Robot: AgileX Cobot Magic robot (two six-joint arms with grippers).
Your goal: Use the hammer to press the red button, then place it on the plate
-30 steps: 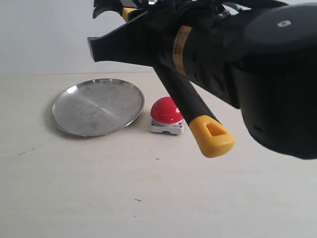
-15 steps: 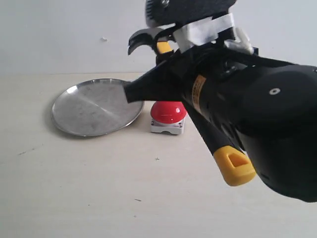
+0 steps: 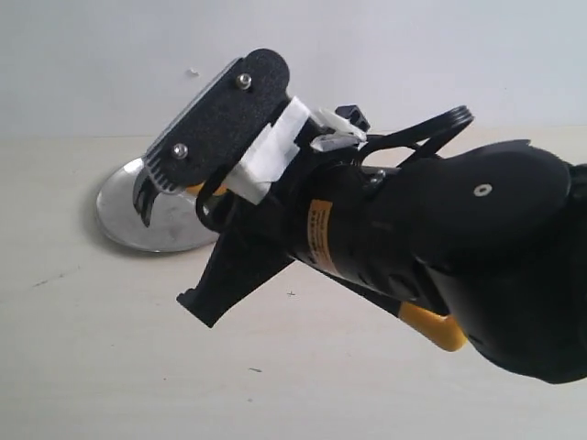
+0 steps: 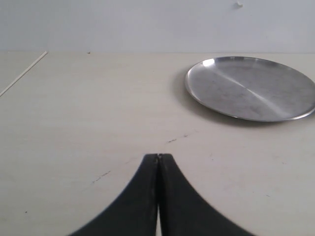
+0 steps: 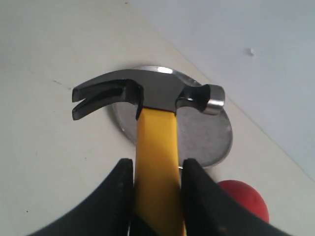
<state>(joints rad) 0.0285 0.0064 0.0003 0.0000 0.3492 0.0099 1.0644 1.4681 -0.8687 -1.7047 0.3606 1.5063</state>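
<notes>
My right gripper [image 5: 156,164] is shut on the hammer's yellow handle [image 5: 156,147]. In the right wrist view the dark steel head [image 5: 147,93] hangs over the near rim of the shiny round plate [image 5: 206,132], and the red button [image 5: 246,196] shows beside one finger. In the exterior view the right arm [image 3: 413,247] fills the middle and hides the button. There the hammer's claw [image 3: 147,197] hangs over the plate [image 3: 119,215], and its yellow end [image 3: 440,332] sticks out below the arm. My left gripper [image 4: 158,156] is shut and empty, low over the table and short of the plate [image 4: 251,88].
A pale table [image 3: 92,367] runs back to a plain white wall [image 3: 92,64]. A few small dark marks [image 4: 177,139] lie on the table between the left gripper and the plate. A table seam [image 4: 22,73] runs along one side in the left wrist view.
The right arm has swung down and to the left with the hammer. The head has gone from high in front of the wall to over the plate, and the arm now hides the button in the exterior view.
</notes>
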